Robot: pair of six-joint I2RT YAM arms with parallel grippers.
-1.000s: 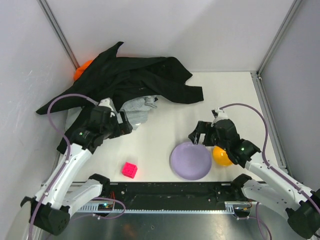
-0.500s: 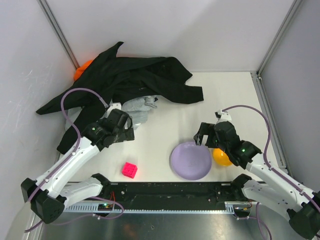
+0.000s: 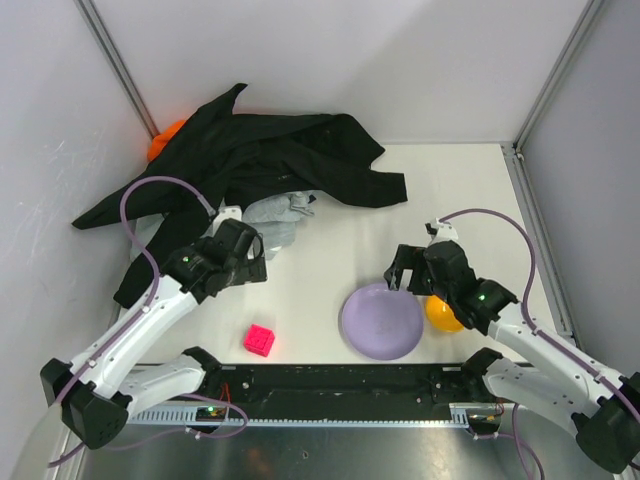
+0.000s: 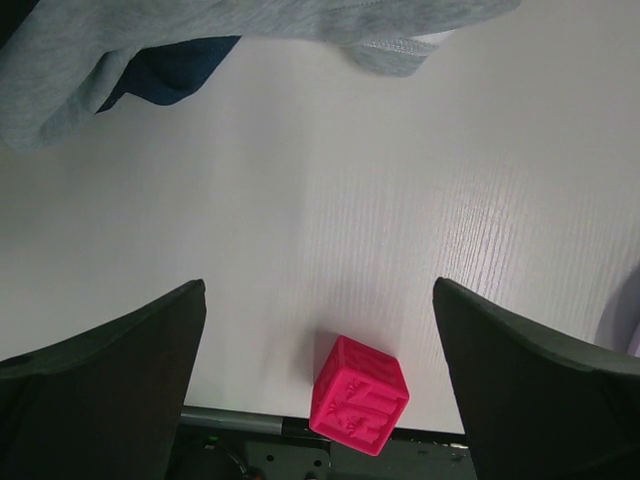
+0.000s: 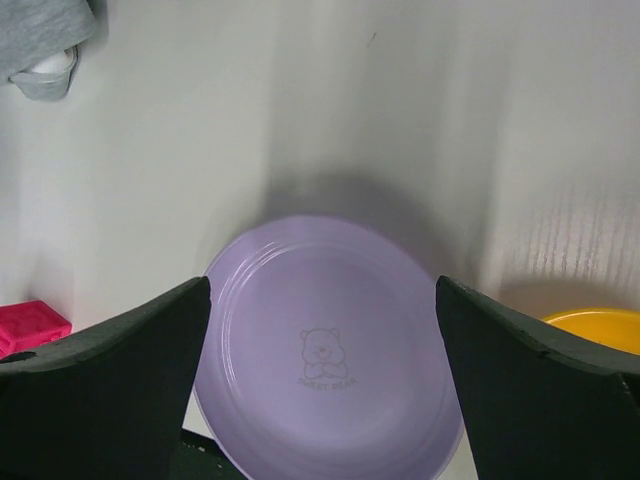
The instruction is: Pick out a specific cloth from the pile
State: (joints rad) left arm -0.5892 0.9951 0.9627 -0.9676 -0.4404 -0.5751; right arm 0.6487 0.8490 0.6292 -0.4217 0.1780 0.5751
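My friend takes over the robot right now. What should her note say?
Left gripper: open, empty, over the table by the pile.
Right gripper: open, empty, over the purple plate.
Navy cloth: in the pile, mostly under the grey cloth, one bit showing.
Done: nothing picked yet.
Left: grab the navy cloth and pull it out.

The pile (image 3: pixel 300 165): rumpled heap at the rear left of the table (image 3: pixel 450 200), mostly one sprawling black garment (image 3: pixel 250 150), with light grey fabric (image 3: pixel 275 215) at its near edge. The cloth (image 4: pixel 170 78): dark navy, only a fold showing from under the grey.
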